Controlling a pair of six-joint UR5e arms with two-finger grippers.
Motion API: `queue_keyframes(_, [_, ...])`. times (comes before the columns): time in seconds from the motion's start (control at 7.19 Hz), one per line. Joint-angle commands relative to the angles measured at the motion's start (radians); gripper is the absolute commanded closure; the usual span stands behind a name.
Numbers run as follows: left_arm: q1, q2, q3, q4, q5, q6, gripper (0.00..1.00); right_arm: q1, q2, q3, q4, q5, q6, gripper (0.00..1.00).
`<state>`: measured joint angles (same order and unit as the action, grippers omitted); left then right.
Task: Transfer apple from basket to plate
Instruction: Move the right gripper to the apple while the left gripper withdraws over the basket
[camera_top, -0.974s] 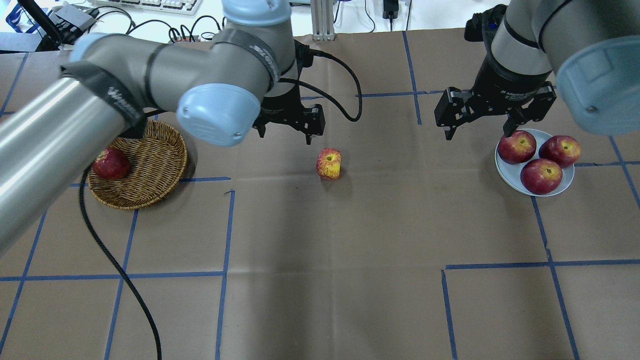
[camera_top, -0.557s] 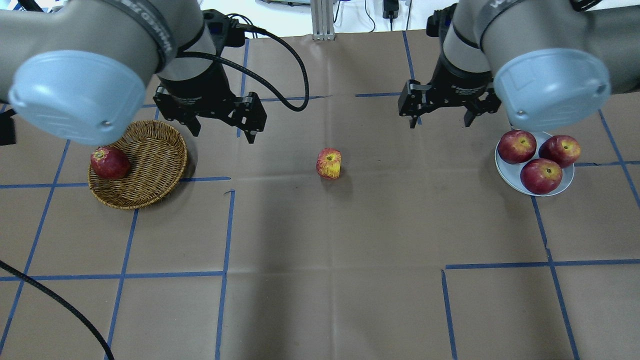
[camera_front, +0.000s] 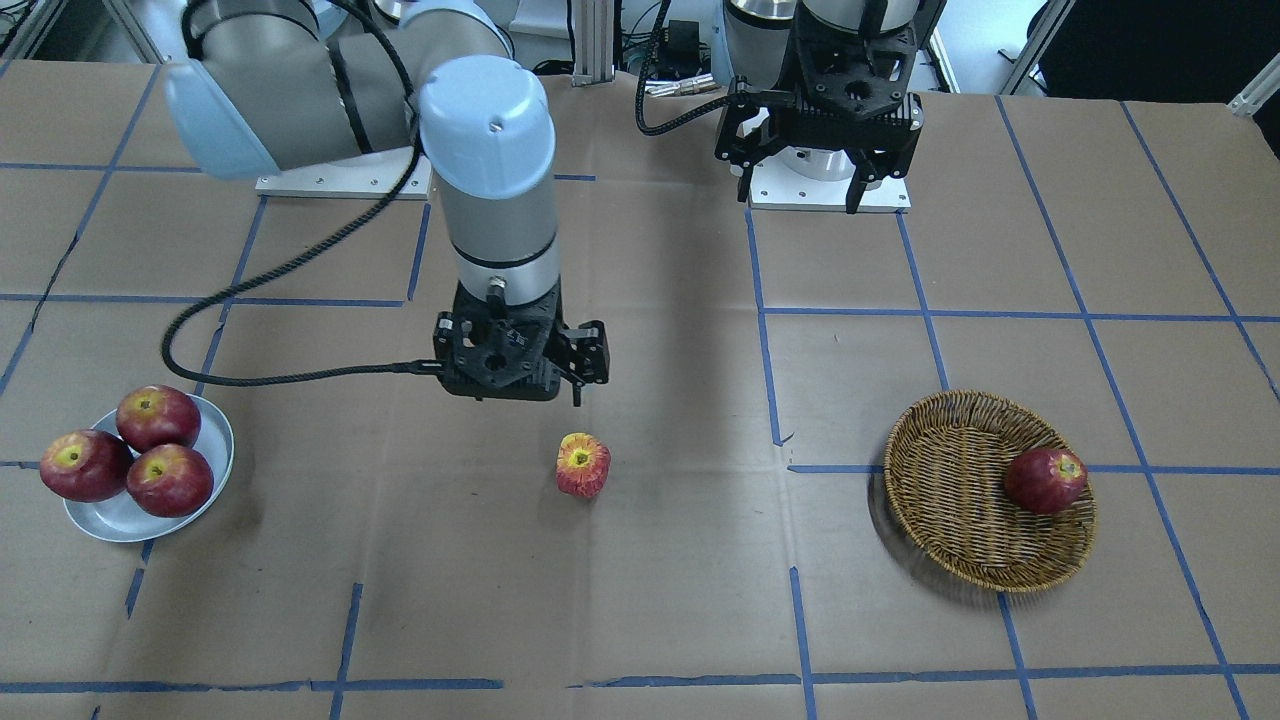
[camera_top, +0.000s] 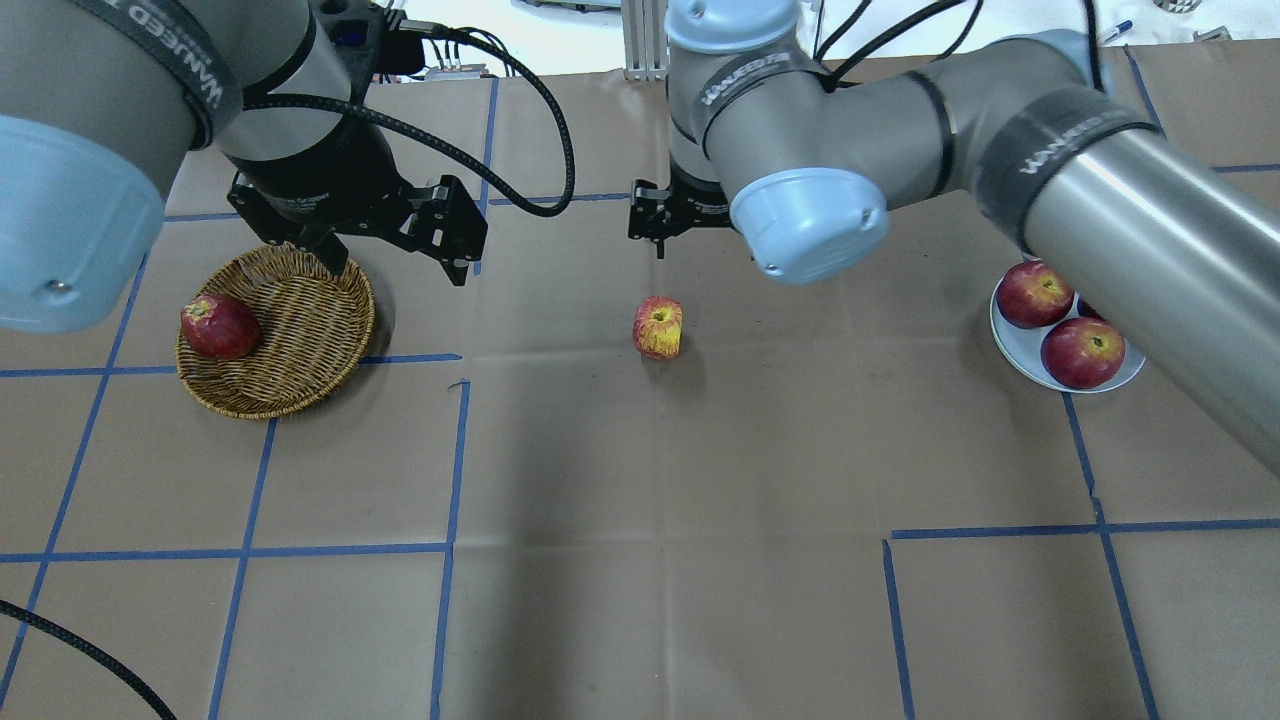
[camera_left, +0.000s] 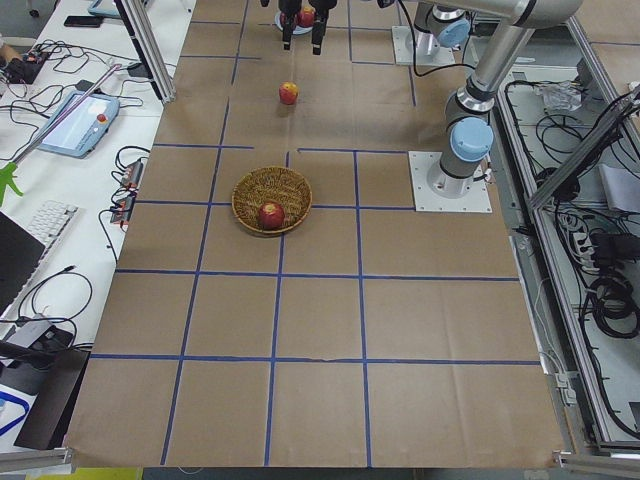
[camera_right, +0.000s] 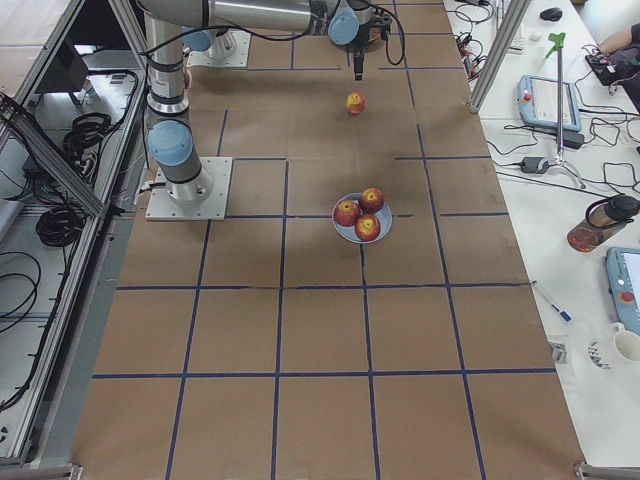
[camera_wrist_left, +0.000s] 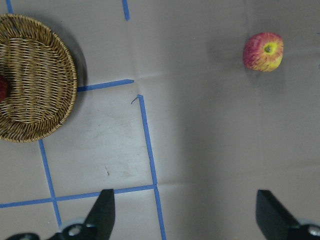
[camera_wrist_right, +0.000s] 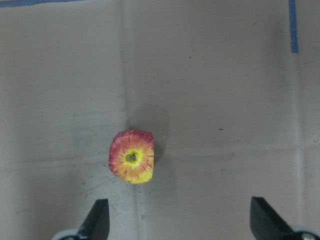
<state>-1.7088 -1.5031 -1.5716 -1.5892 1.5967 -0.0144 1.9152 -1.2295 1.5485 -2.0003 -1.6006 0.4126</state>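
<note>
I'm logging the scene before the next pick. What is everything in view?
Streaked red-and-yellow apple: one, on bare table between basket and plate.
Round tan wicker basket: one, robot's left side.
Dark red apple: one, in the basket.
Round pale grey-white plate: one, robot's right side.
Dark red apples: three, on the plate.
Brown paper table cover: one, blue tape lines.
Left gripper: black, open, raised.
Right gripper: black, open, near the streaked apple.

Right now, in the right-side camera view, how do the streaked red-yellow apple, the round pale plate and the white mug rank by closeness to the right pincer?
From the right pincer:
1. Streaked red-yellow apple, right beside it.
2. Round pale plate, farther toward the camera.
3. White mug, far off at the view's right edge.
</note>
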Motion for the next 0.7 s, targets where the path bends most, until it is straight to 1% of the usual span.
queue_keyframes(0.0, [0.058, -0.017, -0.005, -0.009, -0.001, 0.004, 0.01, 0.034, 0.109, -0.001, -0.093, -0.001, 0.046, 0.00])
queue_keyframes(0.28, [0.064, -0.017, -0.021, -0.008, -0.003, 0.005, 0.01, 0.036, 0.175, 0.030, -0.158, 0.001, 0.043, 0.00])
queue_keyframes(0.42, [0.064, -0.017, -0.027, -0.009, -0.001, 0.005, 0.01, 0.036, 0.198, 0.045, -0.207, -0.001, 0.041, 0.00])
queue_keyframes(0.56, [0.064, -0.017, -0.031, -0.009, -0.001, 0.007, 0.01, 0.038, 0.217, 0.054, -0.228, 0.005, 0.044, 0.00])
